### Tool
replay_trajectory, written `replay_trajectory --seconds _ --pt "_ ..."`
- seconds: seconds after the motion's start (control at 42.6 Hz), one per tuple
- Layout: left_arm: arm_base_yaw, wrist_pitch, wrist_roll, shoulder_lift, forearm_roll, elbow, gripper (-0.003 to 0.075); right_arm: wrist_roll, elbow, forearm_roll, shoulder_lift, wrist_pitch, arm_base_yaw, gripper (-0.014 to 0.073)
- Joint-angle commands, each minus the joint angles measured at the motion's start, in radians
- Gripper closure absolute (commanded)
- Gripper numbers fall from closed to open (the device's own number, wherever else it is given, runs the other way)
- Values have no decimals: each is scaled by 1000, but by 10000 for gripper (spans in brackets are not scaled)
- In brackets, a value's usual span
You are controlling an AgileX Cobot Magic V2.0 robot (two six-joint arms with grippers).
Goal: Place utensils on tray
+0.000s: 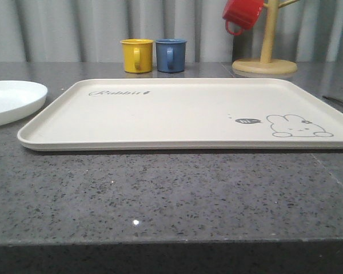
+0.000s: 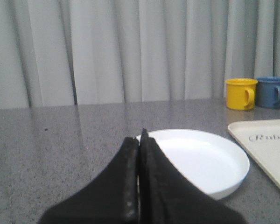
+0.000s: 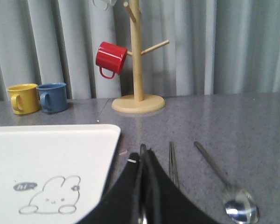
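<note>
Plainly, the coming move turns on which arm sits nearer which utensil, and the two wrist views settle that. Seen from the right wrist, the right tool [image 3: 142, 156] has its black fingers pressed together with nothing between them, and just beside its tip on the speckled grey worktop [image 1: 171, 194] lie the pair of long straight silver chopsticks [image 3: 173, 163], with the shiny silver metal spoon [image 3: 224, 184] a little farther off on that same outer side, bowl end toward the wrist. Both lie with their long axes running roughly along the tool's own pointing direction, so I judge a pinch across the shafts would need little wrist turn. The large cream rectangular tray [image 3: 74, 144] with the grey rabbit drawing sits on the tool's other side, close by and bare. From the left wrist, the left tool [image 2: 139, 140] is likewise closed and empty, and the shallow round white plate [image 2: 200, 163] lies directly ahead of its tip, the tray's corner beyond it. So the right arm is nearer the chopsticks and spoon, the left nearer the plate. I cannot make out a fork.
</note>
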Motion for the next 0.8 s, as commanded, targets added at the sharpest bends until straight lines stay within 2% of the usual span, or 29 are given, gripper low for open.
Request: replay_trajectory --seconds 0.0,0.117,0.352,0.516,0.774 --pt "-9 -105 -8 -18 -10 -84 741 -6 -130 -8 -16 4 -5 661" --pt "-9 -46 -8 -16 -10 -212 741 -6 -271 -14 7 130 -5 661" --pt "-9 242 -8 126 -10 -507 741 -6 -507 -49 175 334 -5 661" --pt "-9 444 -8 284 -10 -673 741 -6 -605 -49 317 484 -5 661" --pt "-9 599 -8 476 -10 -695 741 -6 -613 -49 498 611 -5 661"
